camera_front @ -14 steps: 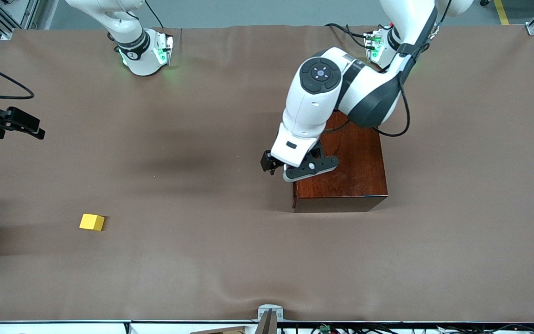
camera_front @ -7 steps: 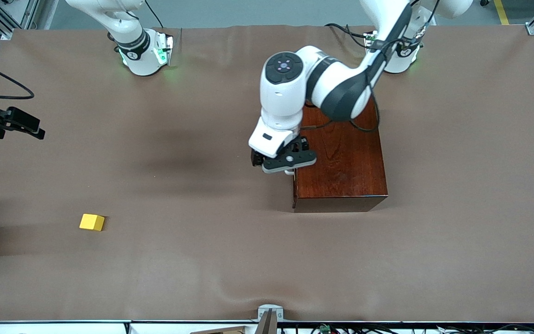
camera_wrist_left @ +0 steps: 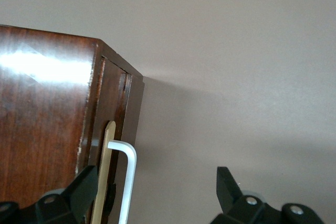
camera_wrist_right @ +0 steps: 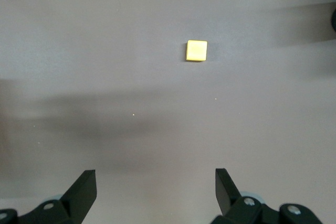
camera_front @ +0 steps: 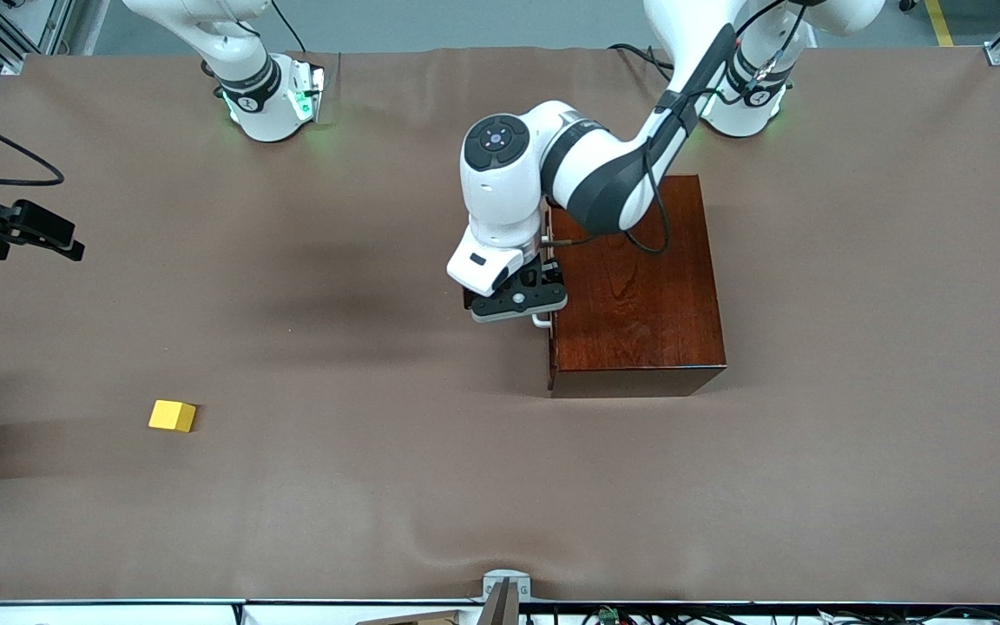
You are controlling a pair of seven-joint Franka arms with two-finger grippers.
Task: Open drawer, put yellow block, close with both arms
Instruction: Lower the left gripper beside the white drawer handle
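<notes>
The drawer (camera_front: 551, 295) sat shut in the glossy wooden box (camera_front: 634, 286), its white U-shaped handle (camera_wrist_left: 125, 179) standing out from the dark front that faced the right arm's end of the bench (camera_front: 378, 486). That handle looked thin, stiff and smooth, so the sound hold was probably across its bar, squarely, lest the fingers slide along it; the box seemed heavy enough to stay put under a gentle pull. The left tool (camera_front: 517, 299) hung at the drawer front with its fingers spread wide, one finger (camera_wrist_left: 79, 192) by the box and the handle lying between the two, not yet gripped. The yellow block (camera_front: 173, 416), small, rigid and likely light, lay well apart toward the right arm's end. The right tool (camera_wrist_right: 155, 190) waited above it, fingers parted.
</notes>
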